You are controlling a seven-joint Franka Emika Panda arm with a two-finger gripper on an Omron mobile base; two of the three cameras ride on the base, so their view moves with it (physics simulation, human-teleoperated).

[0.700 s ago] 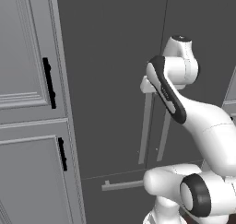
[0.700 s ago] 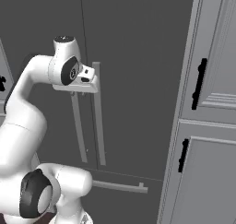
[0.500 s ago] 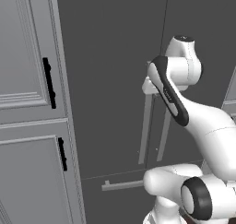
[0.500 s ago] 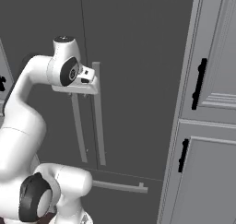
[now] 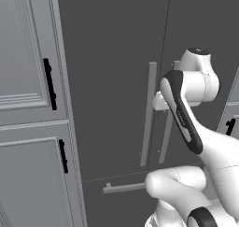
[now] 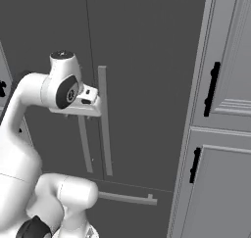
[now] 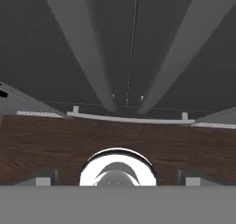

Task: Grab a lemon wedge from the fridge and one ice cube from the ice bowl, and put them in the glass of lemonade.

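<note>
claw (image 6: 96, 101) spread wide and empty right at the shut fridge (image 5: 116, 81), hovering between its two bar handles (image 6: 104, 119), so it could clamp neither and slide off.

The fridge (image 5: 112, 81) is faced head-on, both doors closed. Two vertical bar handles (image 6: 104, 119) are set side by side at its centre seam, with a horizontal drawer handle (image 6: 128, 198) below them. Panelled cabinets (image 5: 28, 104) are set against both sides of the fridge.
</note>
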